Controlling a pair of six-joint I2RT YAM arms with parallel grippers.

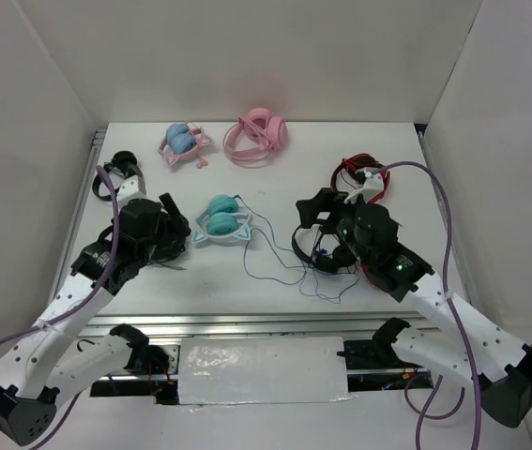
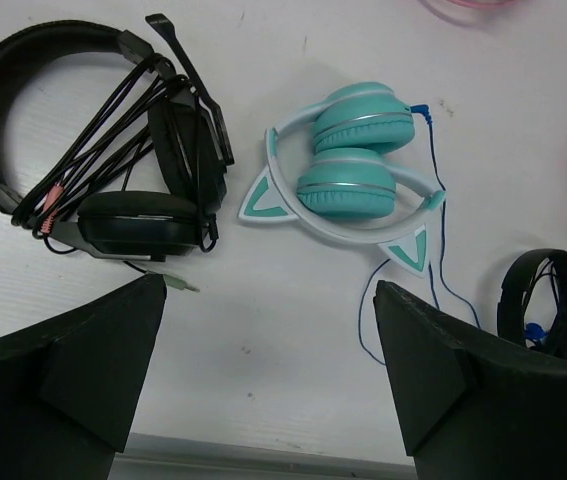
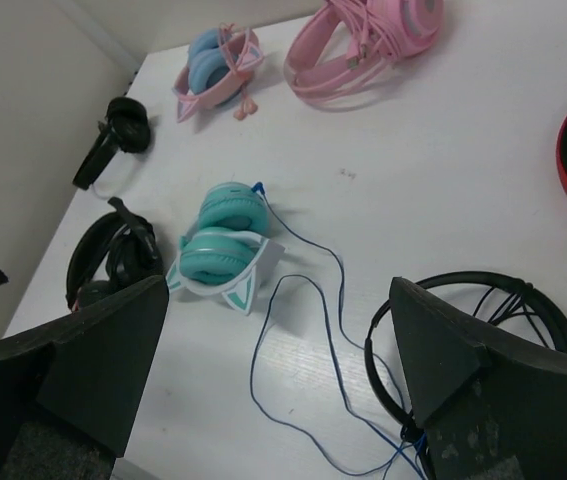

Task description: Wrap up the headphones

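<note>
The headphones [image 1: 221, 217] lie a little left of the worktop's [image 1: 341, 141] middle, cups folded together and the cat-ear band flat on the surface. Their thin blue cable [image 2: 361, 320] is not wound at all. It trails loose from the cups toward the near edge and the right side in open loops, and its far end reaches the black headphones [image 3: 473, 300] lying there. I cannot tell whether it is caught in them.

So by my reading nothing of the wrap is done: the cable has yet to be gathered and coiled around the band or cups.

The left gripper [image 2: 268, 290] hangs just to the left of the headphones with its fingers spread wide and nothing between them. A black headset [image 2: 113, 130] lies beside it. The right gripper [image 3: 278, 285] is likewise spread and empty, over the loose cable, between the headphones and the right edge.

Along the far edge sit a blue-cupped pink pair [image 1: 183, 142] and an all-pink pair [image 1: 256, 134], untouched. A red pair [image 1: 359, 173] lies toward the right edge.
</note>
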